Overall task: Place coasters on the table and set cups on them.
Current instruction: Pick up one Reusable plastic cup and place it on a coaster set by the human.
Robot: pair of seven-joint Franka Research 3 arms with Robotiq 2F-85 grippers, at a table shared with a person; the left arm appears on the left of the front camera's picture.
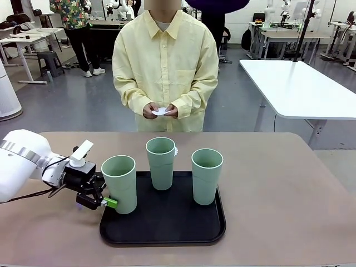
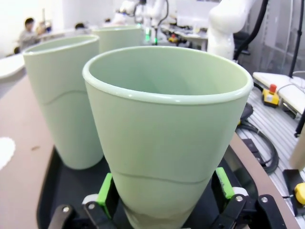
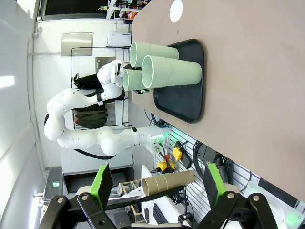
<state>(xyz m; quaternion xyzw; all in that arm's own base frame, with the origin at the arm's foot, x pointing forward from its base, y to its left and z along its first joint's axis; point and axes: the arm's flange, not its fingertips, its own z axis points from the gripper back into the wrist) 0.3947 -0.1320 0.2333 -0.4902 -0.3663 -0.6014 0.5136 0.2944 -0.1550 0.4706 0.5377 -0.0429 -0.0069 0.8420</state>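
Left wrist view: cup point(image 2: 167, 133) sits between tool point(image 2: 164, 187) pads point(image 2: 105, 189).

Three cups point(image 1: 119, 183), one tray point(image 1: 167, 229), one coaster point(image 3: 176, 10) on one table point(image 1: 278, 183).

Bright, even light, soft shadows beneath the cups point(image 1: 161, 161), wrist views warped toward their edges

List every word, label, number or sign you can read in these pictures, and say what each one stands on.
No readable text anywhere.
Cups: plain, no print.
Black tray: no label seen.
Coaster: plain white, no print.
Grey wall panel in the right wrist view: too blurred to tell if it bears text.
Yellow box with a red button in the left wrist view: any marking too small to read.
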